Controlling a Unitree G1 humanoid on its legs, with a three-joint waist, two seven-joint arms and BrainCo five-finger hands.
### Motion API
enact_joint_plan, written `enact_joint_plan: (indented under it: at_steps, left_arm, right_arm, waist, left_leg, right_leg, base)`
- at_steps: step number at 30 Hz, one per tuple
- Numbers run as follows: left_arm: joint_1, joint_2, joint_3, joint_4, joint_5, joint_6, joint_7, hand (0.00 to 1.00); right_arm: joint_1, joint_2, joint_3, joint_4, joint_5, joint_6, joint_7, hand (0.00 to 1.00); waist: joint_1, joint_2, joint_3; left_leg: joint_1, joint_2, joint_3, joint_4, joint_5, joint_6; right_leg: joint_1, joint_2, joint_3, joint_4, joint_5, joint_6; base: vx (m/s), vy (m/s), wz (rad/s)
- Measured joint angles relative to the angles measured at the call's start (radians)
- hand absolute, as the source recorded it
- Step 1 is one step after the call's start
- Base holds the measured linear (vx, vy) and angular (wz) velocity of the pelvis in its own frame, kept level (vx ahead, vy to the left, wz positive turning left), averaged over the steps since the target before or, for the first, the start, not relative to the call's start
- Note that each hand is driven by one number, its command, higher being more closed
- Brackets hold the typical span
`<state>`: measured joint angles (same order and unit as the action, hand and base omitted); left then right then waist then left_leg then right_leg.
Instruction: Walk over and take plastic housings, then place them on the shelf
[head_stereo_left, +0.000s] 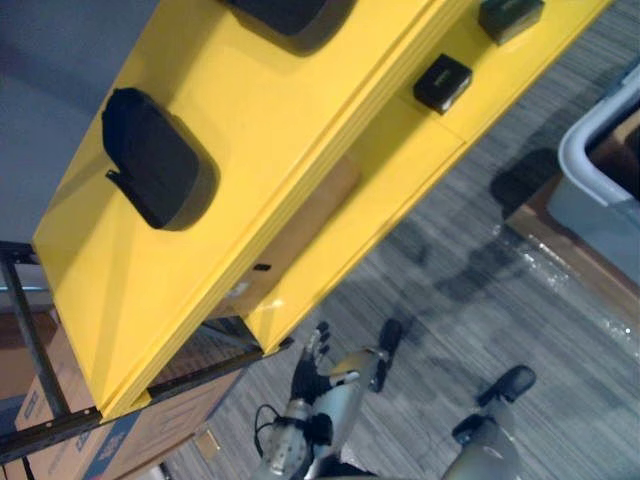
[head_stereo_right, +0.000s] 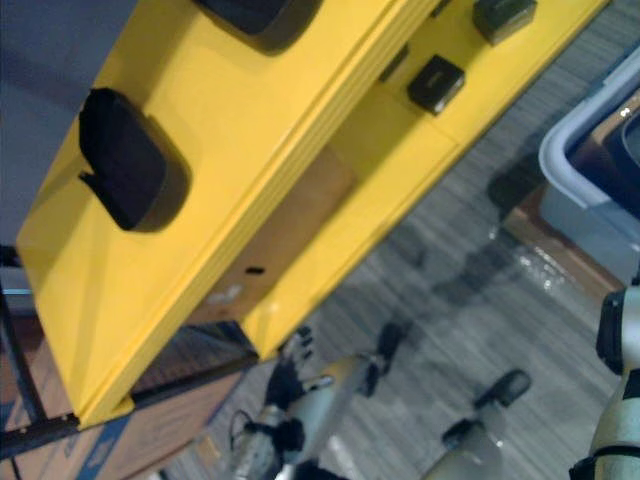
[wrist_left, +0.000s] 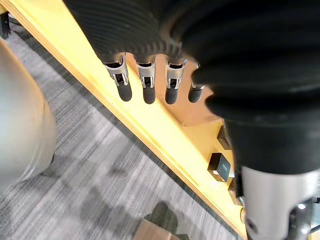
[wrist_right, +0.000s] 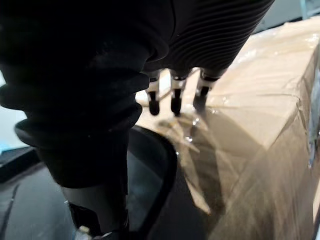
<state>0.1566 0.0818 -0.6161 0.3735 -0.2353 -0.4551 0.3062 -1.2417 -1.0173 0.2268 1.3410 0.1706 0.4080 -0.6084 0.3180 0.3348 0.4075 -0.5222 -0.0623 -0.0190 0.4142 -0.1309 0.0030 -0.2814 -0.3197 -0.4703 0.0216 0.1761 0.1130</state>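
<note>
1. A yellow shelf (head_stereo_left: 300, 120) crosses the head views.
2. The right wrist view adds a film-wrapped cardboard box (wrist_right: 260, 115).
3. A grey bin (head_stereo_left: 590, 140) stands on the right.
4. Two black plastic housings (head_stereo_left: 150, 158) (head_stereo_left: 285, 12) lie on the upper shelf board, and another housing (wrist_right: 150, 185) lies under the right hand (wrist_right: 175, 100).
5. Small black boxes (head_stereo_left: 442, 82) sit on the lower board.
6. The right hand's fingers are straight and hold nothing.
7. The left hand (head_stereo_left: 312, 372) hangs near the shelf edge; its wrist view shows relaxed, empty fingers (wrist_left: 148, 87).
</note>
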Motion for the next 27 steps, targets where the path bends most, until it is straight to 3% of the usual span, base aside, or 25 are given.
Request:
enact_joint_plan:
  at_steps: [6,15,23,27]
  left_arm:
    - [-0.001,0.005,-0.029,0.0,0.001,0.0,0.006,0.0]
    - [-0.002,0.032,-0.057,-0.042,0.0,-0.032,-0.003,0.0]
    - [-0.027,0.028,-0.078,-0.043,0.002,-0.032,0.009,0.0]
    - [-0.041,0.027,-0.073,-0.062,0.002,-0.043,0.026,0.0]
  right_arm:
    - [0.019,-0.042,0.0,-0.006,-0.041,0.001,0.026,1.0]
    - [0.014,-0.04,0.001,-0.003,-0.137,0.012,0.041,1.0]
    - [0.006,-0.029,0.044,-0.008,-0.187,-0.001,0.042,1.0]
    - [0.005,-0.032,0.042,0.0,-0.184,-0.015,0.017,1.0]
  waist:
    - [0.0,0.001,-0.001]
    - [0.001,0.001,-0.001]
    - [0.001,0.001,-0.001]
    - [-0.017,0.001,-0.001]
  left_leg:
    - [0.0,0.002,0.001,-0.002,0.0,0.0]
    - [0.0,0.014,0.018,0.005,-0.007,-0.008]
    - [-0.004,0.036,0.051,0.036,-0.037,-0.007]
    - [-0.024,0.036,0.056,0.056,-0.048,0.001]
  right_leg:
    - [-0.002,0.002,0.0,0.0,0.0,0.0]
    - [-0.01,0.011,0.01,0.0,0.004,0.004]
    - [-0.026,0.029,0.058,-0.016,0.021,0.014]
    - [-0.034,0.029,0.063,-0.027,0.03,0.026]
  base:
    - [-0.04,-0.027,-0.01]
    - [-0.04,-0.028,-0.04]
    - [-0.04,-0.02,-0.19]
    - [-0.03,0.006,-0.06]
